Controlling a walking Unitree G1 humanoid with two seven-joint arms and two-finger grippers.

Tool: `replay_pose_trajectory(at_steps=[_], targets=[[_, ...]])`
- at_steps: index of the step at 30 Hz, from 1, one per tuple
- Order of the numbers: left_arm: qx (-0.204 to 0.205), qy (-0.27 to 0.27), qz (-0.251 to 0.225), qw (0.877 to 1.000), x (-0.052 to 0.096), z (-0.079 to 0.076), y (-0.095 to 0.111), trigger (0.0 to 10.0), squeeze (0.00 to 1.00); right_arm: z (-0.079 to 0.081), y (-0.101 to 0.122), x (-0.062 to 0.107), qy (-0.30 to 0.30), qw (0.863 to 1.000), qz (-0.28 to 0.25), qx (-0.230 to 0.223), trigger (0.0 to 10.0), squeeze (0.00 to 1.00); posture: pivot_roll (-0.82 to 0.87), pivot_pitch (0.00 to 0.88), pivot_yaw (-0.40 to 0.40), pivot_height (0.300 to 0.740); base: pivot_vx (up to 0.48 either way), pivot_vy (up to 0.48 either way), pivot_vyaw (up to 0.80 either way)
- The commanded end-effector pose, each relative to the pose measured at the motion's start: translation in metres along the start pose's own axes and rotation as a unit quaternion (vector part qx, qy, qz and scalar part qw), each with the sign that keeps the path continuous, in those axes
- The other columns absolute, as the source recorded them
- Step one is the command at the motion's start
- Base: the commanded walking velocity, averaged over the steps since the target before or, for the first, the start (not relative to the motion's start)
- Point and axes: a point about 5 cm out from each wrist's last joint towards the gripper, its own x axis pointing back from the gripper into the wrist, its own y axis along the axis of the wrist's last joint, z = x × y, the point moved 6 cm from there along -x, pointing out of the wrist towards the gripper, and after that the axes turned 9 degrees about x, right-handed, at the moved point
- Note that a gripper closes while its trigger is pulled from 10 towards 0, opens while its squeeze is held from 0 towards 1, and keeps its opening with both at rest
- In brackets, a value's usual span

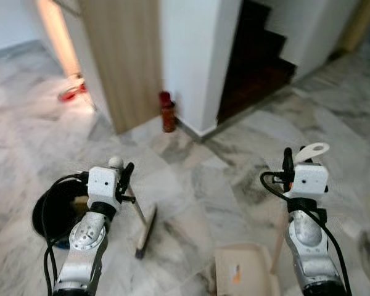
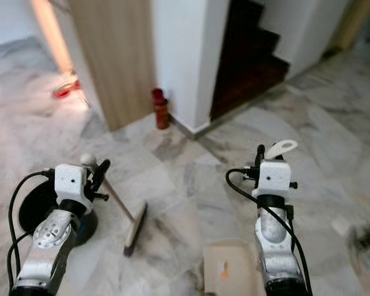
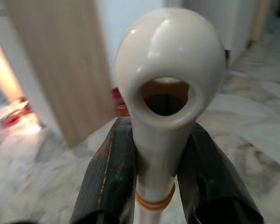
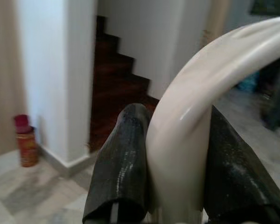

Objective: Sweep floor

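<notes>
Robot holding a broom (image 1: 145,229) and a dustpan (image 1: 245,270) over marble floor (image 1: 234,166).
Left gripper (image 3: 161,154) fingers pinch the broom handle between them; right gripper (image 4: 177,158) fingers clamp the dustpan handle, dustpan at 6 o'clock.

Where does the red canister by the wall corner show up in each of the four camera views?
Left eye view: red canister upper middle, at the white corner's foot.
Right eye view: upper middle, same spot.
Left wrist view: a red sliver beside the broom handle.
Right wrist view: lower left.
Shared landmark: dark staircase.
</notes>
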Motion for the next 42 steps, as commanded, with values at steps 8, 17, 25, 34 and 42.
replay_pose_trajectory(at_steps=[8,17,25,34,42], targets=[[0.001,0.000,-0.018,1.000,-0.002,0.001,0.008,10.0,0.00,-0.004,0.006,-0.001,-0.004,1.000,-0.010,0.001,10.0,0.00,-0.03,0.079,0.030,0.740,0.000,0.000,-0.70],[0.006,0.002,-0.019,1.000,0.000,-0.001,0.007,10.0,0.00,-0.002,0.007,0.001,0.001,1.000,-0.012,0.001,10.0,0.00,-0.04,0.050,0.021,0.740,0.000,0.000,-0.27],[0.056,0.029,-0.026,0.998,-0.004,0.008,0.010,10.0,0.00,-0.010,0.002,0.001,-0.037,0.998,0.005,-0.058,10.0,0.00,-0.03,0.017,0.026,0.740,0.000,0.000,-0.30],[0.058,0.019,-0.026,0.998,-0.005,0.004,0.011,10.0,0.00,-0.012,0.026,-0.006,-0.030,0.998,-0.053,0.014,10.0,0.00,-0.04,0.018,0.032,0.740,0.000,0.000,-0.80],[0.058,0.023,-0.022,0.998,-0.002,0.008,0.009,10.0,0.00,-0.003,0.023,-0.004,-0.019,0.999,-0.047,-0.010,10.0,0.00,-0.03,0.028,0.031,0.740,0.000,0.000,-0.20]])
